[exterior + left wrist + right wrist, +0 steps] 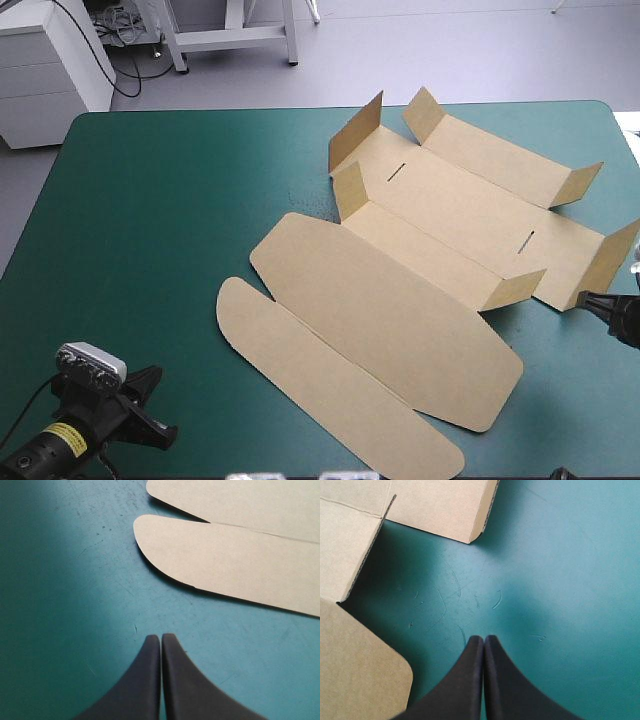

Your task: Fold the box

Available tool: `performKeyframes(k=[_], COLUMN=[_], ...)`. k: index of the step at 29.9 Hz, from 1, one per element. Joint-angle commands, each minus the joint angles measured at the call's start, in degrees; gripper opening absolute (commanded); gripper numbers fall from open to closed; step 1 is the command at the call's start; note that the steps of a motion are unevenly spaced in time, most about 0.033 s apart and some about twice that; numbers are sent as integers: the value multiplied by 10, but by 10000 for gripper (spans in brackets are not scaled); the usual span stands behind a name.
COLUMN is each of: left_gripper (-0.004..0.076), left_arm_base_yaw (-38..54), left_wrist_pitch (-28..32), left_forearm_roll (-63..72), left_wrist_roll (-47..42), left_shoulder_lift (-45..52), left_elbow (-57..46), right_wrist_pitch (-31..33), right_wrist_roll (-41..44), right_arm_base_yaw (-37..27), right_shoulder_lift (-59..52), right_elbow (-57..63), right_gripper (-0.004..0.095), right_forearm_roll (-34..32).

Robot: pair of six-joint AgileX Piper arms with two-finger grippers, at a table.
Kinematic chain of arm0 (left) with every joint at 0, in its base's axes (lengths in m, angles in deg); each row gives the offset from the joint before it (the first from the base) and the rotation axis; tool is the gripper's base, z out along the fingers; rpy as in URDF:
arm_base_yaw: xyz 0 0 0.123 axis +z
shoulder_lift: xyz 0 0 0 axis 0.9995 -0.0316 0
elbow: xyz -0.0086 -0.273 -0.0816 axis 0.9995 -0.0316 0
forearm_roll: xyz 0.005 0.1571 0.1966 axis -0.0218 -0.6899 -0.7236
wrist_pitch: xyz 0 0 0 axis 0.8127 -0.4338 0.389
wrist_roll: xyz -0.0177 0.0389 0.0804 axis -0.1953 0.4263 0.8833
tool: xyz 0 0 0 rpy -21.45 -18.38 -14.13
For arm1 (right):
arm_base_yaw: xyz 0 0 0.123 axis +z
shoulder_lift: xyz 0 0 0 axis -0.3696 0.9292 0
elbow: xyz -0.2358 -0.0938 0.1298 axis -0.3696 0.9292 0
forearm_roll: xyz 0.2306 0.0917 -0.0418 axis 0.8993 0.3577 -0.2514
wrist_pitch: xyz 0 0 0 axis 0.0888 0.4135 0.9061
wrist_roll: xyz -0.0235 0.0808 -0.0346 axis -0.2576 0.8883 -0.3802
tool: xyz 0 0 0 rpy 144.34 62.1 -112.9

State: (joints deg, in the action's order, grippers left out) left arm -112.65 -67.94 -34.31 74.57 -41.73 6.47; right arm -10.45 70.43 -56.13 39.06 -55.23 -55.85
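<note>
The brown box lies as a cut sheet across the middle and right of the teal-green table, its far flaps partly raised and its long rounded lid panels flat toward the near edge. My left gripper sits shut at the near left corner, well short of the rounded lid flap. My right gripper is shut at the table's right edge, its tips just off the box's right corner. In the right wrist view the box's flaps lie ahead of the shut gripper. The left gripper touches nothing.
Bare teal-green cover fills the left half of the table. A white cabinet and a table frame stand on the floor beyond the far edge.
</note>
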Motion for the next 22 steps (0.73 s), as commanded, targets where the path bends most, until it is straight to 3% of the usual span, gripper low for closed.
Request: performKeyframes(k=[1,6,15,22], left_gripper=[-8,-8,-8,-8], left_arm_base_yaw=[-3,-3,-3,-3], left_wrist_pitch=[38,38,38,38], left_forearm_roll=[4,4,4,4], left_wrist_roll=[-2,-2,-2,-2], left_shoulder_lift=[-6,-6,-6,-6], left_elbow=[17,17,17,17], right_wrist_pitch=[-11,12,26,26], right_wrist_roll=[4,-4,10,8], right_arm_base_yaw=[-4,-4,-4,-4], right_shoulder_lift=[-5,-5,-5,-4], right_elbow=[-20,-67,-187,-196], right_gripper=[-18,-17,-17,-2], right_forearm_roll=[23,65,75,101])
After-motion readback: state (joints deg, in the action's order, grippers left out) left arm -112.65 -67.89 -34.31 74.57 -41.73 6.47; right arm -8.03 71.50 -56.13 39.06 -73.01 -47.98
